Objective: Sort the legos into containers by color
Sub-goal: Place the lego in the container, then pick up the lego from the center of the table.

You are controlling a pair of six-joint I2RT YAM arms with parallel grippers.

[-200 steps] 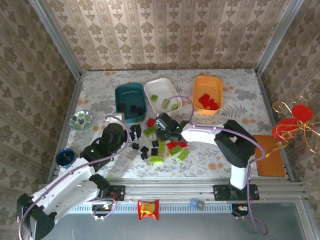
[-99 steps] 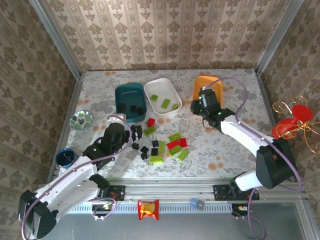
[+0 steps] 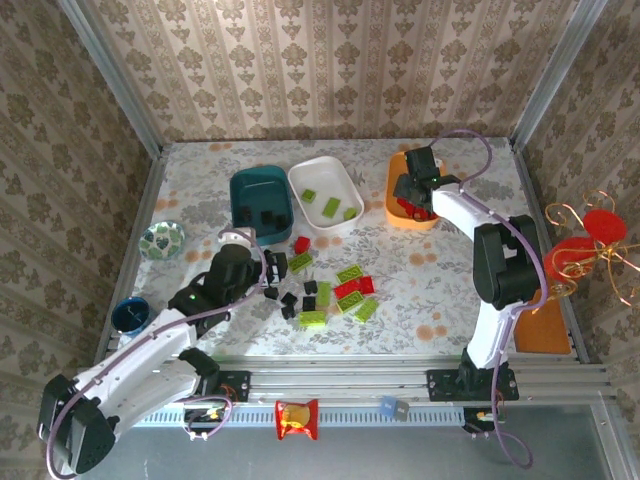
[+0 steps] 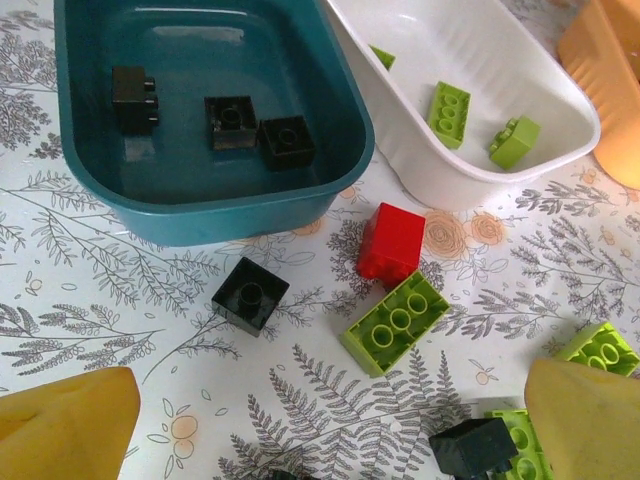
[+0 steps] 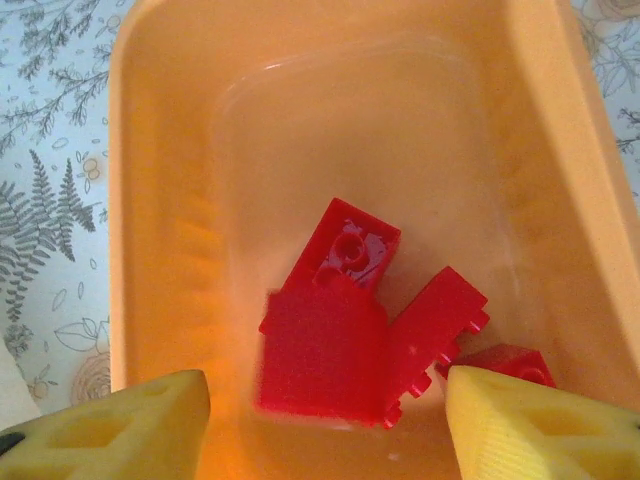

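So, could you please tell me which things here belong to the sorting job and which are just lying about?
Job in hand:
red brick, green brick and black brick loose on the table, among others; teal tub, white tub, orange tub.

Lying about:
patterned dish, blue cup, red wire ornament, orange mat.

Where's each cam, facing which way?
Top external: above and behind the robot, looking down on the table; both arms show.
Left wrist: on that arm, facing down at the teal tub and white tub; left gripper fingers in bottom corners.
Right wrist: above the orange tub, facing down at red bricks; right gripper fingers in bottom corners.
Shared: teal tub, in top and left wrist.
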